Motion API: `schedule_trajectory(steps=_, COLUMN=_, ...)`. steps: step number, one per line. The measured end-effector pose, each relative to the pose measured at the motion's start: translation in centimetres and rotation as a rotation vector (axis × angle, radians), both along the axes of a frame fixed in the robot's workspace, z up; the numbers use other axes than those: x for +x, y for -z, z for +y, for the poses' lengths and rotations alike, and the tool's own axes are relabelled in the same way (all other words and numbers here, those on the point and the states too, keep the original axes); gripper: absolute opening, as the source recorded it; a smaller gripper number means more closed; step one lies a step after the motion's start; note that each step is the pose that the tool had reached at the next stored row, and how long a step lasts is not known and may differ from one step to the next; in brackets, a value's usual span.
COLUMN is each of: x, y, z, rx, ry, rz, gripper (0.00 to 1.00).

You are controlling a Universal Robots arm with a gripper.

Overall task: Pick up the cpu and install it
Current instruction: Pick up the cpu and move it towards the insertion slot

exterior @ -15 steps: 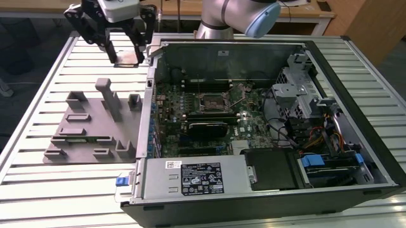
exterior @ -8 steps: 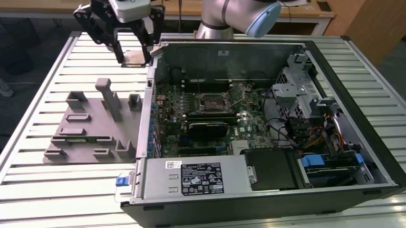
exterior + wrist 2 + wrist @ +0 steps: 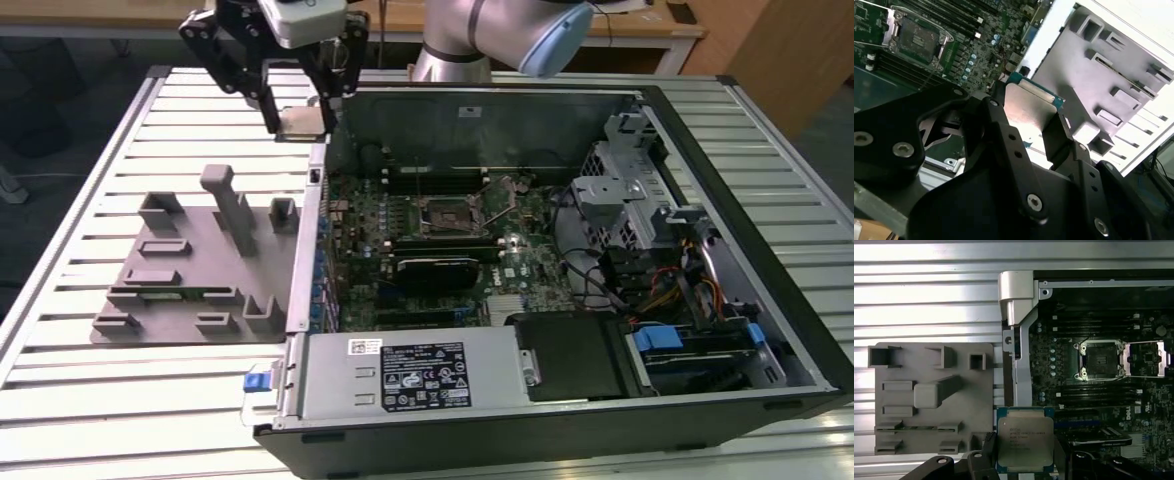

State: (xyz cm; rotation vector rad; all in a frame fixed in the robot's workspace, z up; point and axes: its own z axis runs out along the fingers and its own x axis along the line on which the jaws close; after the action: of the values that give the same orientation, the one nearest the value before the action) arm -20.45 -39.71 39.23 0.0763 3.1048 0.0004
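Observation:
The cpu [image 3: 302,123] is a small square chip with a silvery top and a thin green rim. My gripper [image 3: 303,116] is shut on it, holding it in the air over the slatted table, just outside the back corner of the open computer case on the exterior view's left. Both wrist views show the cpu [image 3: 1025,439] [image 3: 1030,111] clamped by its edges between the black fingers [image 3: 996,112]. The open socket [image 3: 451,213] [image 3: 1100,359] [image 3: 916,37] on the motherboard lies inside the case, apart from the chip.
A grey plastic holder tray [image 3: 200,262] [image 3: 929,395] with upright posts lies on the table beside the case. The case wall [image 3: 318,215] stands between tray and motherboard. A power supply [image 3: 407,372], a black heatsink [image 3: 434,268], a drive cage [image 3: 627,195] and cables crowd the case.

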Motion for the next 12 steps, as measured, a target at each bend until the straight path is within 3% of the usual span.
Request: schedule_trajectory(steps=12, x=3.4, y=0.17, z=0.0, rx=-0.0001, ry=0.0, rz=0.0023, gripper=0.54)
